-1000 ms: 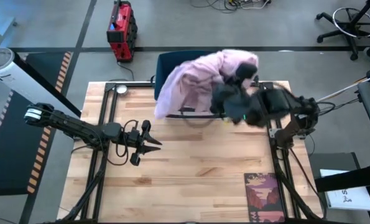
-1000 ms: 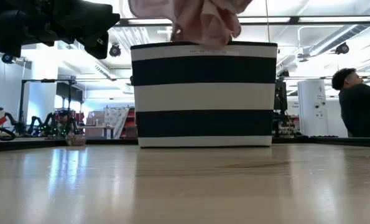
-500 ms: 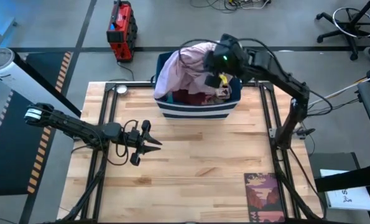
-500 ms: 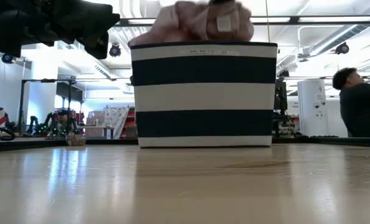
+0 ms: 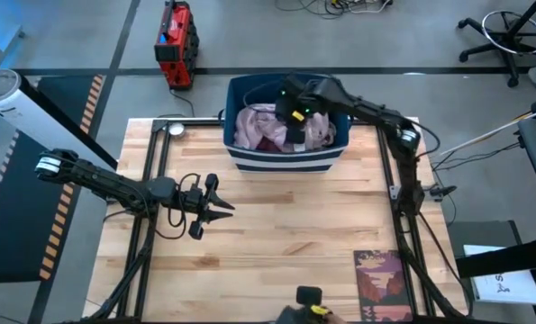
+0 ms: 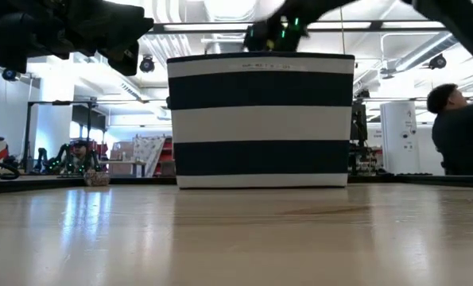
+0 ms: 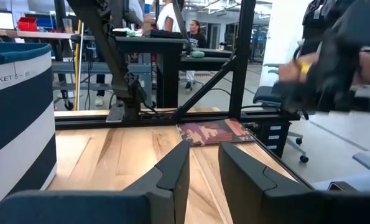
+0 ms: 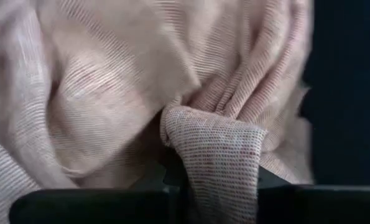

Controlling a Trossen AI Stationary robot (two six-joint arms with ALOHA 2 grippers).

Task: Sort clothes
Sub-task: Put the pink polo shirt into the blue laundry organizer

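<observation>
Pink garment (image 8: 141, 81) in right pincer (image 5: 296, 126)

Grey floor (image 5: 69, 36), red toolbox (image 5: 176, 43), black office chair (image 5: 506, 31).

— Where is the right arm?

— Stretched from the table's right edge toward the far side, its right claw (image 5: 296, 126) pointed down, fingers (image 8: 172, 177) pinched on a fold of mauve-pink garment (image 8: 110, 93).

— And the left?

— Held well above the table, reaching from the left edge toward the middle, its left claw (image 5: 221, 206) level, fingers (image 7: 172, 174) narrowly parted, holding nothing.
</observation>
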